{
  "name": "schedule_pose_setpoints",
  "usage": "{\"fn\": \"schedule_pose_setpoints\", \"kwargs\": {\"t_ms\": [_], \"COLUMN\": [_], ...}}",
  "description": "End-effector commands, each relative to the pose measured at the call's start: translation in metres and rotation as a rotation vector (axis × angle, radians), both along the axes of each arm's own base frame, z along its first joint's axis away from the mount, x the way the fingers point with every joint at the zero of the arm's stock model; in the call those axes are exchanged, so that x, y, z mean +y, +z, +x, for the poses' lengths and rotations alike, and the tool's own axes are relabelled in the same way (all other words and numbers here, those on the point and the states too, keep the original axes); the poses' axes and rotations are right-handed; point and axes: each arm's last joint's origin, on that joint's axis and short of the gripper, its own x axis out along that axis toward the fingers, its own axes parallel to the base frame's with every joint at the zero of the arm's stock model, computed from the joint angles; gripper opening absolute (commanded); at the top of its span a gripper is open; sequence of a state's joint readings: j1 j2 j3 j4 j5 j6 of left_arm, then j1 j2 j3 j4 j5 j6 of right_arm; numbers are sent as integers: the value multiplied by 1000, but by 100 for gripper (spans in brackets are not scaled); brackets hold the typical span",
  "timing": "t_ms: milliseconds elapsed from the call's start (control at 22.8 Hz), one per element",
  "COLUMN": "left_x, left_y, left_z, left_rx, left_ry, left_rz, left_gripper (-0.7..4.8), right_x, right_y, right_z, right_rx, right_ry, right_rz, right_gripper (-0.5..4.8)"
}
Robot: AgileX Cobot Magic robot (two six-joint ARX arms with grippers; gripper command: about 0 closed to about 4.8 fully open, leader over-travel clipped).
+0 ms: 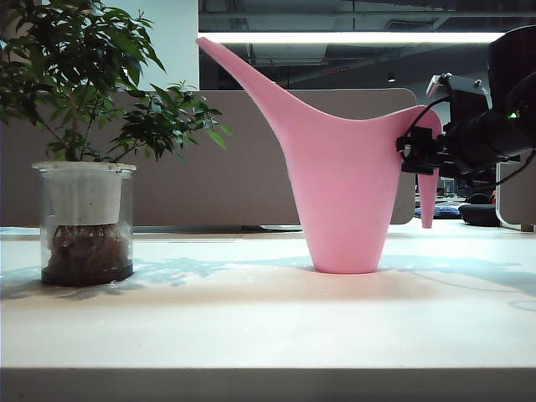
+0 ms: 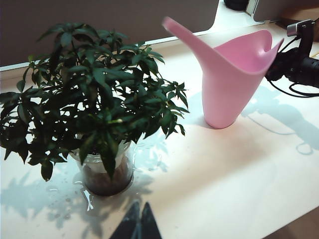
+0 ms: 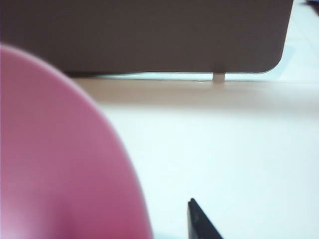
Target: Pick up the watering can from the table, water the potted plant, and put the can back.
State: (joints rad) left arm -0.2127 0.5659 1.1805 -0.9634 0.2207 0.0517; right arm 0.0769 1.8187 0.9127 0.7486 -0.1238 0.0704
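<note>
Cream-white desk (image 1: 268, 327) spread wide and flat, its thick front edge running straight across the exterior view; soft leaf shadows lay over it near the left side. On that left side sat the potted plant (image 1: 84, 167), dark green leaves bushing out above a clear cylindrical pot with a white liner and roots showing; in the left wrist view a wet sheen and droplets ringed the base of the pot on the desk. At mid-desk stood the watering can (image 1: 343, 193), pink and upright on its narrow base, well apart from the plant, long spout slanting up toward it; its thin curved handle hung down on the right. At the top of that handle sat the right gripper (image 1: 416, 154), black, cables trailing; its fingers looked to straddle the handle, about half open and still opening, not clamped; the right wrist view gave only a blurred pink flank and one dark fingertip. Low in the left wrist view the left gripper (image 2: 140, 221) hovered near the plant, its fingers pressed together and holding nothing. Behind the desk ran grey-beige partition panels (image 1: 251, 151); above them a long ceiling light (image 1: 352, 38) glowed under a dark ceiling.
</note>
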Motion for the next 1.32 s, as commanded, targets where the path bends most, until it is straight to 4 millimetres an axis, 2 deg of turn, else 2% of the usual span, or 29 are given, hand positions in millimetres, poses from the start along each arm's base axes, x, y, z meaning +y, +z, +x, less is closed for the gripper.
{"fn": "schedule_pose_setpoints", "kwargs": {"t_ms": [44,307,439,571,746,966,1010,1098,1185,1273,1317], "left_x": [0,0,0,0,0,0,0,-1,-1,-2,-3], "left_y": [1,1,1,2,2,2,2,3,4,5,5], "left_z": [0,0,0,0,0,1,1,2,6,10,13], "left_rx": [-7,-7,-9,-15,-15,-17,-20,-41,-78,-125,-154], "left_ry": [-3,-3,-3,-3,-4,-1,-1,-3,-3,-7,-6], "left_rz": [-6,-6,-6,-8,-6,-3,-4,-8,-8,-2,-1], "left_gripper": [-5,-5,-5,-5,-5,-5,-5,-5,-5,-5,-5], "right_x": [0,-1,-2,-2,-3,-5,-5,-7,-9,-10,-11], "right_y": [1,7,20,30,43,63,68,87,97,106,113], "right_z": [-2,-8,-17,-24,-35,-53,-59,-92,-114,-135,-148], "right_rx": [28,73,107,132,162,187,192,192,166,125,94], "right_ry": [-3,6,8,8,8,-5,-5,-8,-18,-20,-22], "right_rz": [1,-45,-57,-58,-61,-66,-66,-50,-11,14,27], "right_gripper": [276,290,317,322,377,380,379,378,372,325,268]}}
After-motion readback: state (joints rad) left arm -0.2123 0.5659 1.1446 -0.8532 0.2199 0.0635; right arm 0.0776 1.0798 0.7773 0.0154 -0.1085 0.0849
